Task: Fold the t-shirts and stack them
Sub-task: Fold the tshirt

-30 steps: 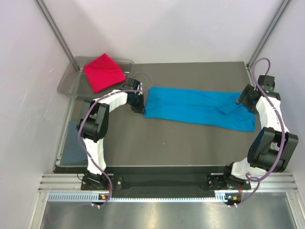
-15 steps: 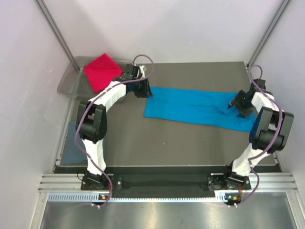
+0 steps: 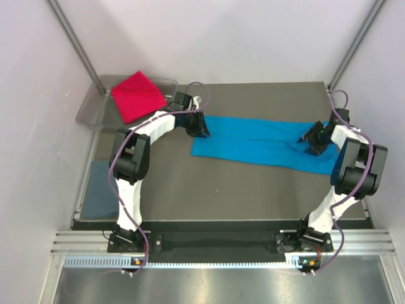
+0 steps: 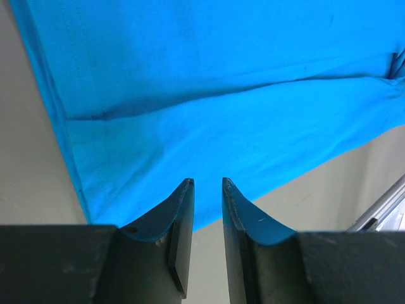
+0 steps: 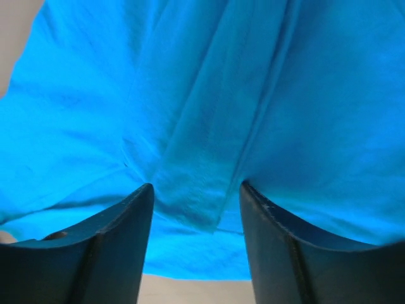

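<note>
We are hovering over both ends of the turquoise-blue t-shirt (image 3: 259,144), a long strip lying left to right across the table (image 3: 253,196).
The left gripper (image 3: 201,128) is hovering over its left end, jaws a narrow slit apart and holding nothing. The right gripper (image 3: 308,140) is straddling a ridge near the right end, jaws wide, unclamped. The red t-shirt (image 3: 136,95) is lying in the tray (image 3: 88,113), and the slate t-shirt (image 3: 96,190) is lying at the table's left edge.
</note>
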